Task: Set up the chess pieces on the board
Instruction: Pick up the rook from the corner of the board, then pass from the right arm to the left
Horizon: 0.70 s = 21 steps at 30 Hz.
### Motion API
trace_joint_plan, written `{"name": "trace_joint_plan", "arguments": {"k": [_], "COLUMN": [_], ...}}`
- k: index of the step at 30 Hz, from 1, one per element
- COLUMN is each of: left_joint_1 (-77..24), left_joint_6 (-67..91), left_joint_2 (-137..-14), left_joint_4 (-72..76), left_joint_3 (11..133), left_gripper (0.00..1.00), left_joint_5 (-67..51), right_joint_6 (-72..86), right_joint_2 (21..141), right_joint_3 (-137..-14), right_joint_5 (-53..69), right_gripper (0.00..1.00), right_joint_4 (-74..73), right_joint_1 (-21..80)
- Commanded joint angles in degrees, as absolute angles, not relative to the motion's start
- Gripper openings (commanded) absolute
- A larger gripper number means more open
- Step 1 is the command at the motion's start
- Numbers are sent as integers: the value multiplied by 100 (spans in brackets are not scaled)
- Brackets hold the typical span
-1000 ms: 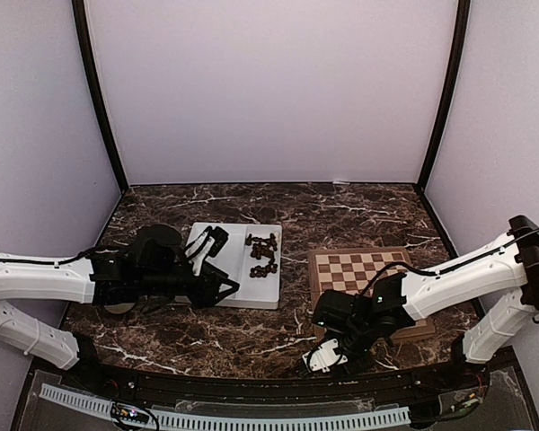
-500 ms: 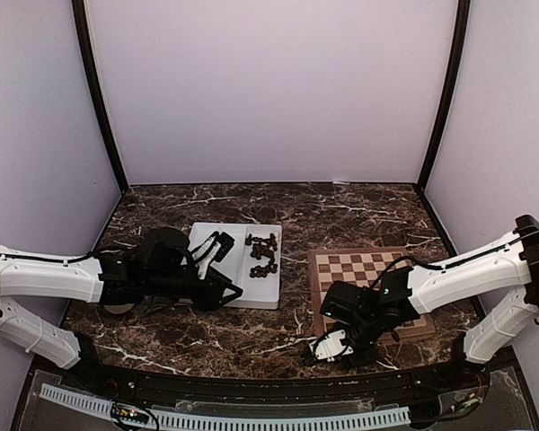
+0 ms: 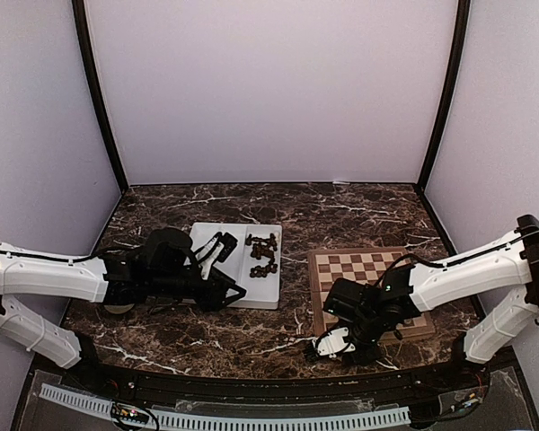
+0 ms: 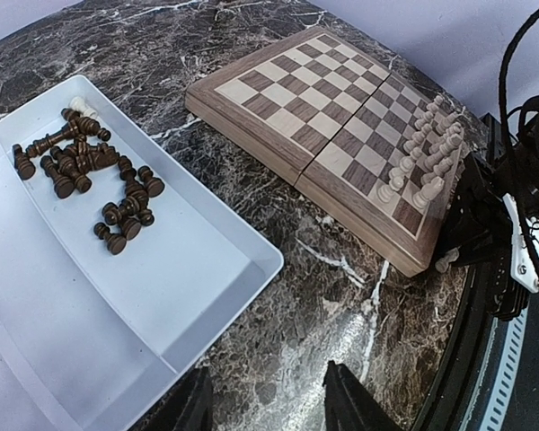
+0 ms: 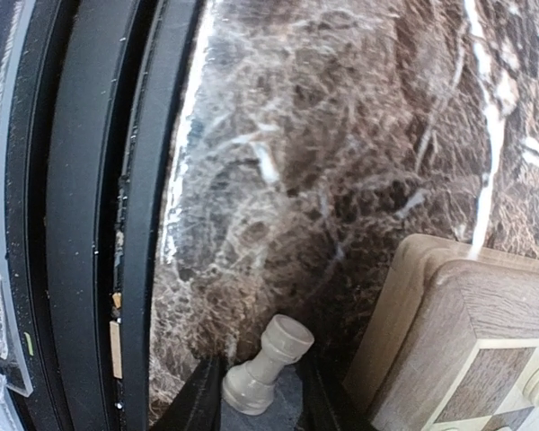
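Top external high, near side of the board (image 3: 364, 268), looking down and forward, left wrist low, left of it, facing obliquely across it, right wrist very close at its near-left corner, board shared by all three.

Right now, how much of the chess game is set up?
Done: the cream pieces stand in two rows along one edge of the board. In hand: the right gripper is closing around a cream rook beside the board's corner. Still to do: the dark pieces lie heaped in the white tray, and the left gripper is open and empty.
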<state>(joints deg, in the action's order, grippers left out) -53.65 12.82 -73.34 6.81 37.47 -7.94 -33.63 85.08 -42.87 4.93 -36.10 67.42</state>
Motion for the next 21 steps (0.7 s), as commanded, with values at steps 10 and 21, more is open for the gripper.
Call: {"name": "trace_joint_plan", "arguments": {"k": [10,21], "left_joint_1": [-5444,-5886], "left_joint_6": [1671,2120], "left_joint_2": [-7554,-8025], "left_joint_4": [1411,3001], "left_joint_3": [3745,3777], "left_gripper": [44,44], "left_joint_5": [-1202,-2046], "right_joint_6": [-3373,-3295], "right_joint_2": [8277,8051], "right_joint_3": [-4707,-6120], "right_joint_5": [787,2247], "right_gripper": [16,13], "right_joint_4": [-4182,-4366], "right_joint_1": [6621,5771]}}
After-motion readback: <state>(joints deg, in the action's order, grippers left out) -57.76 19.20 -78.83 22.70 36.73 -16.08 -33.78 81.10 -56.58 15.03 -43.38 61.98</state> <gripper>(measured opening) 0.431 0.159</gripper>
